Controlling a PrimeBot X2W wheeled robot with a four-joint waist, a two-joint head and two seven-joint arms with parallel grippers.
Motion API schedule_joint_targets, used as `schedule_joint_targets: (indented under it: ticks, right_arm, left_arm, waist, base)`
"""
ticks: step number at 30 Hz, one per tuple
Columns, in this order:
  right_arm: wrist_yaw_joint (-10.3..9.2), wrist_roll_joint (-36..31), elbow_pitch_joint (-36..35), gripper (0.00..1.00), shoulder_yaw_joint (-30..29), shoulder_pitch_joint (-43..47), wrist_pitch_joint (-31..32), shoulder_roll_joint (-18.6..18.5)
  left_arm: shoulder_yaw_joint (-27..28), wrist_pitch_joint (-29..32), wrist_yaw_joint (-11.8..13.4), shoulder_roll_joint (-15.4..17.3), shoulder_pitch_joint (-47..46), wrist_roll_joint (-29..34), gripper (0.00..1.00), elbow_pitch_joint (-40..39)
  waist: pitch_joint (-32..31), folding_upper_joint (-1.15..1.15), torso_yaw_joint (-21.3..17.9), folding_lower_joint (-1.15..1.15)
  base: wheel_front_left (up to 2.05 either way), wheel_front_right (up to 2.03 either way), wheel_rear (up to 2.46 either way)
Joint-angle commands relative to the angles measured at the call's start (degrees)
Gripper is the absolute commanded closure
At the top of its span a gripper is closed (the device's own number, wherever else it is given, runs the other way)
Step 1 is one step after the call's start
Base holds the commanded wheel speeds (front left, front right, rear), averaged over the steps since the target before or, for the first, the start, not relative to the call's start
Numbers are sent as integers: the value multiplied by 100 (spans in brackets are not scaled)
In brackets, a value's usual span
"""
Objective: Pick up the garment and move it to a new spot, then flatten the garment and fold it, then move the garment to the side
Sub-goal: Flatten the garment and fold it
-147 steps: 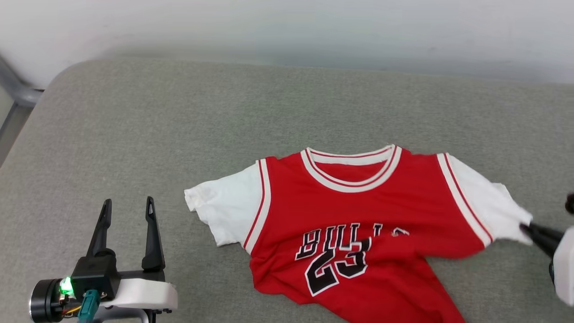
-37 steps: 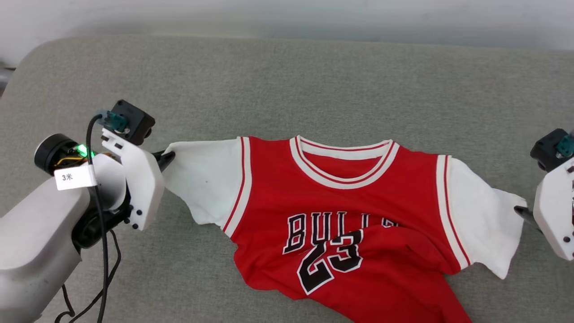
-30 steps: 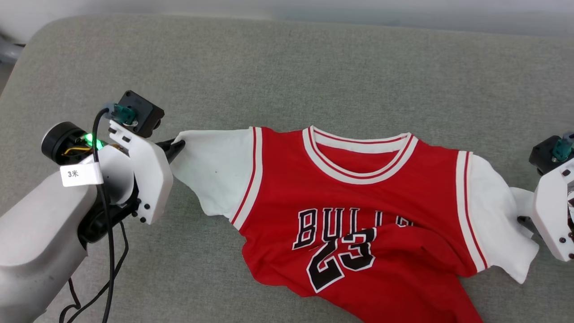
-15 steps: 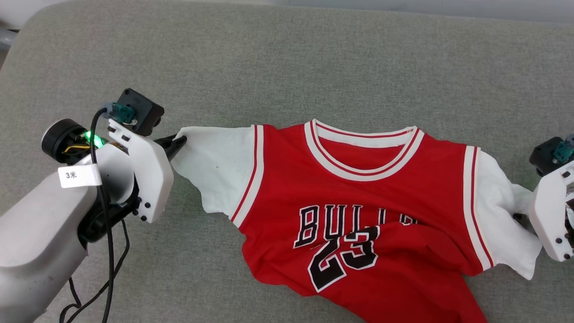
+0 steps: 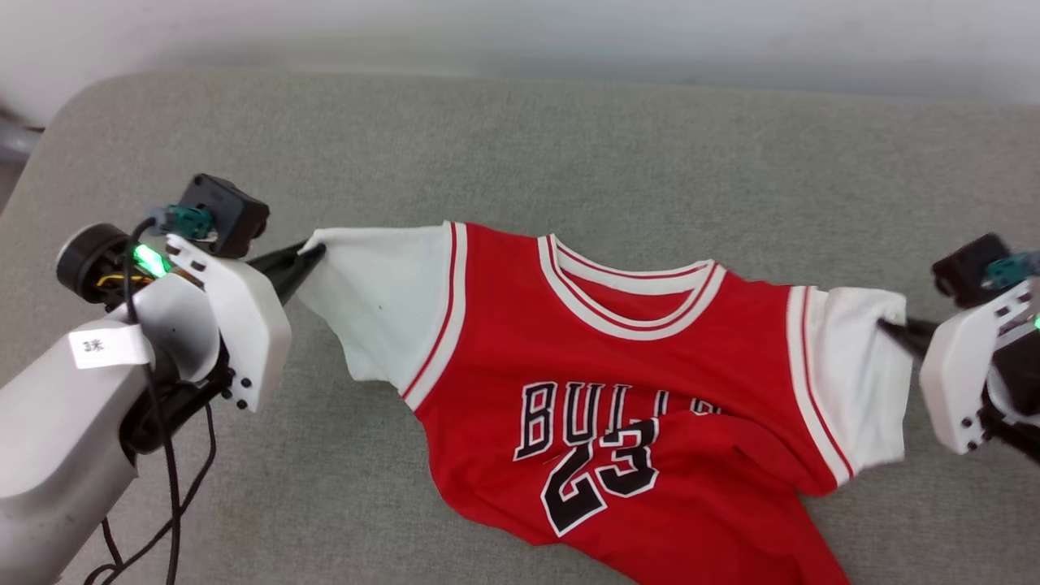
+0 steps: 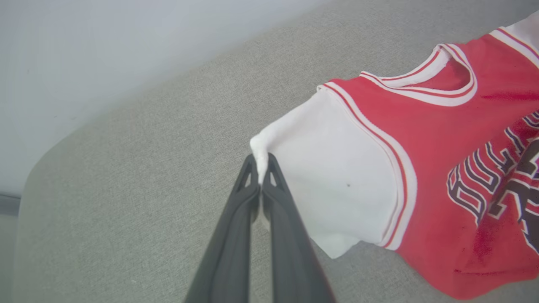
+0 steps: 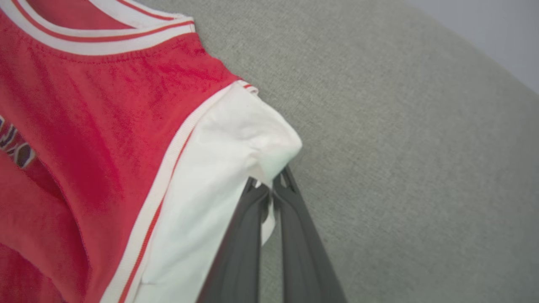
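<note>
At the left, the left jaws are pinching shut on the outer corner of a white sleeve [image 6: 332, 185]. Between the two arms the garment [image 5: 634, 366] is lying print-up on the grey padded surface [image 5: 569, 138], collar toward the far edge, with a red fold [image 5: 731, 455] covering the end of the black lettering [image 5: 569, 418]. At the right, the right jaws are clamping shut on the other white sleeve [image 7: 236, 139], bunching its cuff.

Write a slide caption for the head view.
Left end effector and right end effector each pinch a white sleeve of the red jersey.
</note>
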Motion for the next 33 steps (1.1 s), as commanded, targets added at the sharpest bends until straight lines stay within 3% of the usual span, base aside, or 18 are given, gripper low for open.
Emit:
schedule_joint_targets:
  ticks: [1, 10, 17, 21, 27, 33]
  right_arm:
    - [-11, -79, 6, 100, -113, -89, -195, -77]
    - [-10, -540, -467, 100, -1165, -182, -1071, -147]
    - [-11, -989, -1102, 100, -2177, -368, -1143, -18]
    - [-11, -1207, -1436, 100, -2759, -598, -1056, 97]
    - [-10, -1438, -1852, 100, -3203, -1019, -796, 296]
    - [-11, -1603, -1761, 100, -3145, -1834, -595, 513]
  left_arm:
    - [73, -135, -10, 56, 53, 48, 100, -77]
    - [508, -859, 294, 449, 18, 220, 100, -889]
    - [969, -1201, 525, 641, -429, 381, 100, -1485]
    - [1156, -1267, 669, 581, -783, 494, 100, -1764]
    - [1182, -1172, 529, 381, -1436, 608, 100, -1650]
    - [1213, -1212, 250, -9, -2351, 713, 100, -1003]
  waist:
    - [-227, 0, -97, -1]
    - [-761, 0, -258, -1]
    - [-991, 0, -307, -1]
    - [-1016, 0, -300, -1]
    - [-832, 0, -263, -1]
    - [-324, 0, -288, -1]
  base:
    - [0, 0, 0]
    - [0, 0, 0]
    - [0, 0, 0]
    - [0, 0, 0]
    - [0, 0, 0]
    - [0, 0, 0]
